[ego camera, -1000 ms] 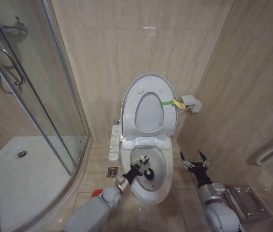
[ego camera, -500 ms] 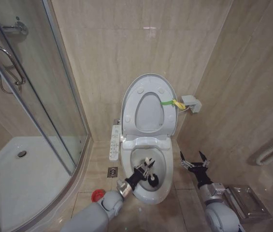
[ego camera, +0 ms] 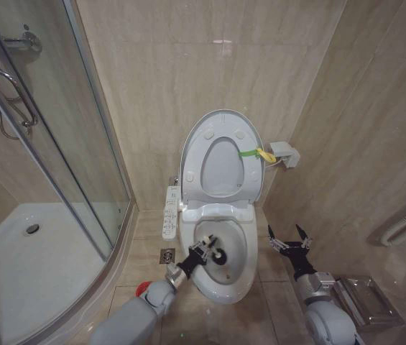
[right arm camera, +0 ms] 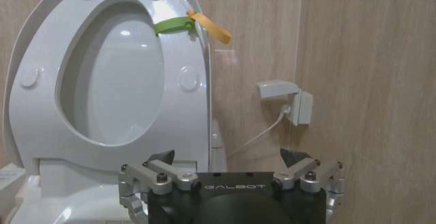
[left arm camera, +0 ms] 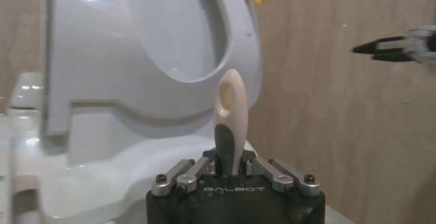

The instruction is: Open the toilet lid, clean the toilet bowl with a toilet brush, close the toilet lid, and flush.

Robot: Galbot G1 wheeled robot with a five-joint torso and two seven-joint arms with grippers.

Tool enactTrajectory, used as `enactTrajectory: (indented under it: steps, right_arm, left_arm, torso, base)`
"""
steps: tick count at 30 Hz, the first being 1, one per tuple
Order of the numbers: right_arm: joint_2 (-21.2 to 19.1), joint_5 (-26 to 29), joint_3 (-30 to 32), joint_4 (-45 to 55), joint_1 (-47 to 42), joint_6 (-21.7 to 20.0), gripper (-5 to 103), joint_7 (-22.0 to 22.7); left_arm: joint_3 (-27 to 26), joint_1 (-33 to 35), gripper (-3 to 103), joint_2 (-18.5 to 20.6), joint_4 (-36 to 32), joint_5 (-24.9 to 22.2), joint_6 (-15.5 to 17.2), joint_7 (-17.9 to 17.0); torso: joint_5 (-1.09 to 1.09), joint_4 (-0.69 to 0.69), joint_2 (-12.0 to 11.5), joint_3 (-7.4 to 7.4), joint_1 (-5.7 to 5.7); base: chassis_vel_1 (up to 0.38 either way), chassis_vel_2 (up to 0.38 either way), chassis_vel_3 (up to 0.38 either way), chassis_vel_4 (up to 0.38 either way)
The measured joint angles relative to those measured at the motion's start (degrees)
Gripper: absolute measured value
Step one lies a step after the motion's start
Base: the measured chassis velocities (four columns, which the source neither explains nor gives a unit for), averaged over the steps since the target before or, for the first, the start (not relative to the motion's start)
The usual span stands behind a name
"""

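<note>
The toilet lid (ego camera: 220, 144) stands raised against the wall with the seat ring, a yellow-green strap (ego camera: 255, 152) at its edge. Below it the toilet bowl (ego camera: 240, 284) is open. My left gripper (ego camera: 201, 252) reaches over the bowl's left rim, shut on the toilet brush, whose black head (ego camera: 219, 255) is down inside the bowl. In the left wrist view the pale handle (left arm camera: 229, 112) rises from between the shut fingers (left arm camera: 197, 170). My right gripper (ego camera: 289, 241) hangs open to the right of the bowl, holding nothing; its wrist view faces the lid (right arm camera: 109, 81).
A glass shower enclosure (ego camera: 44, 144) and its white tray (ego camera: 23, 273) take up the left. A button panel (ego camera: 170, 210), a floor drain (ego camera: 167, 255) and a red cup holder (ego camera: 143, 289) lie left of the bowl. A wall box (ego camera: 284, 153) and a metal fitting (ego camera: 364, 298) are right.
The left gripper swept the brush toward the bowl's front right, then drew it back toward the left rim. The right arm stayed still.
</note>
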Motion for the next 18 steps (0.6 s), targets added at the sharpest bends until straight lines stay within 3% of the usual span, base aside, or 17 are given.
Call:
enactTrajectory:
  steps: [10,18]
  right_arm:
    - [0.0,0.0,0.0,0.0,0.0,0.0,100,0.0]
    - [0.0,0.0,0.0,0.0,0.0,0.0,100,0.0]
  left_arm:
    - [2.98,3.51,20,4.05,-14.5,-0.91,2.59,-2.95]
    - [2.77,5.06,20,3.86,-11.23,1.7,2.74,-3.36]
  torso:
    - [0.0,0.0,0.0,0.0,0.0]
    - [-0.01,0.0,0.0,-0.01,0.0]
  base:
    - [0.0,0.0,0.0,0.0]
    - [0.0,0.0,0.0,0.0]
